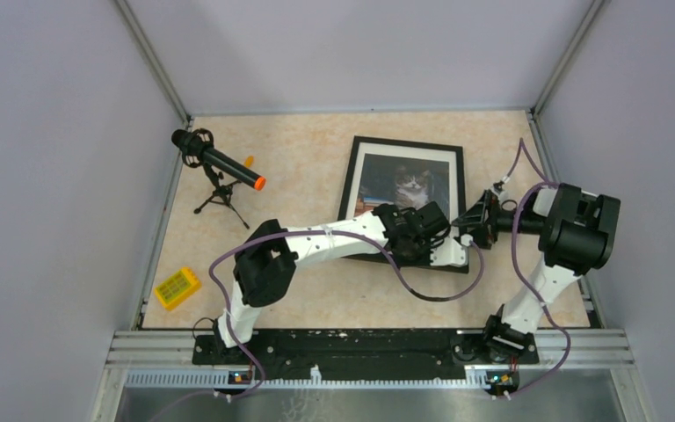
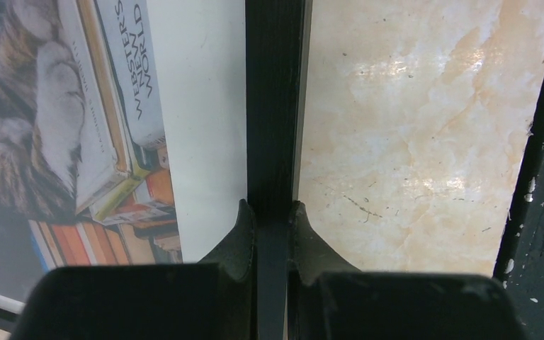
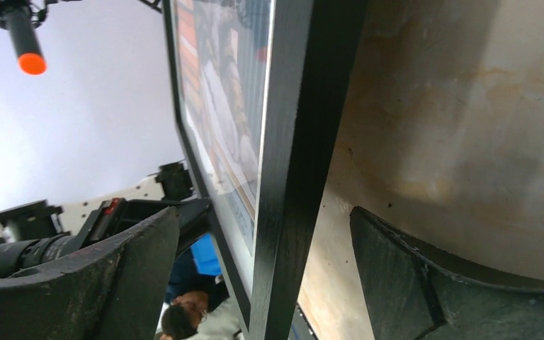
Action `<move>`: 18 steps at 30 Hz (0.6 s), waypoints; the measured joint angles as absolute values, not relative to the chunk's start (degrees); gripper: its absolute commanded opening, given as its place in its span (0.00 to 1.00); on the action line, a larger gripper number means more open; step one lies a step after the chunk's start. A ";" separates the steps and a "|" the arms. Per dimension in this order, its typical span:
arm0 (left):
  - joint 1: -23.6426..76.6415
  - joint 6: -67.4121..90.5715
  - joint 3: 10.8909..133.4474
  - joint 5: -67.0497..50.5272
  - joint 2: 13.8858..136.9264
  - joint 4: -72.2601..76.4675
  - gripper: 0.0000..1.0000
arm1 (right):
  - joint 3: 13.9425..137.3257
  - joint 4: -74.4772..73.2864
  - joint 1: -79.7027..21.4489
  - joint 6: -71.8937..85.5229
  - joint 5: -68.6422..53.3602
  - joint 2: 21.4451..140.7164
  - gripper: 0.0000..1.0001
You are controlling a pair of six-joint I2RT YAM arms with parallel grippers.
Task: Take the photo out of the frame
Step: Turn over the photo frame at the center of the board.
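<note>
The frame (image 1: 404,141) lies face up at the back right of the table, black border all round. Behind its glass shows the photo (image 1: 413,185), a grey-and-white cat among books with a white margin (image 2: 205,106). My left gripper (image 2: 271,212) is shut on the frame's near border (image 2: 273,106), one finger on the photo side and one on the table side; from above it sits at the frame's near edge (image 1: 420,251). My right gripper (image 3: 265,234) is open astride the frame's right border (image 3: 297,142), its fingers (image 3: 134,262) apart from it; from above it sits beside that edge (image 1: 475,224).
A microphone (image 1: 220,163) with an orange tip stands on a small tripod at the back left. A yellow box (image 1: 177,287) lies near the left wall. The black base rail (image 1: 360,345) runs along the near edge. Grey walls enclose the marbled table (image 1: 308,167).
</note>
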State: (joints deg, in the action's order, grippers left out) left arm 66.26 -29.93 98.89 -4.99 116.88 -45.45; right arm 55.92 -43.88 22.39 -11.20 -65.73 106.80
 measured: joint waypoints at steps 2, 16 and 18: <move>66.24 -29.89 98.10 -5.39 116.71 -44.69 0.00 | 55.92 -44.51 22.37 -11.70 -67.96 109.47 0.77; 66.24 -29.02 96.49 -7.40 116.40 -41.63 0.00 | 55.92 -46.06 18.90 -12.51 -72.84 114.08 0.46; 66.24 -28.97 96.25 -7.60 116.40 -41.43 0.00 | 55.92 -46.06 18.70 -12.49 -72.99 114.08 0.38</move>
State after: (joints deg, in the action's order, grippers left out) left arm 66.24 -28.97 96.25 -7.60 116.40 -41.43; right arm 55.92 -46.06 18.70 -12.49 -72.99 114.08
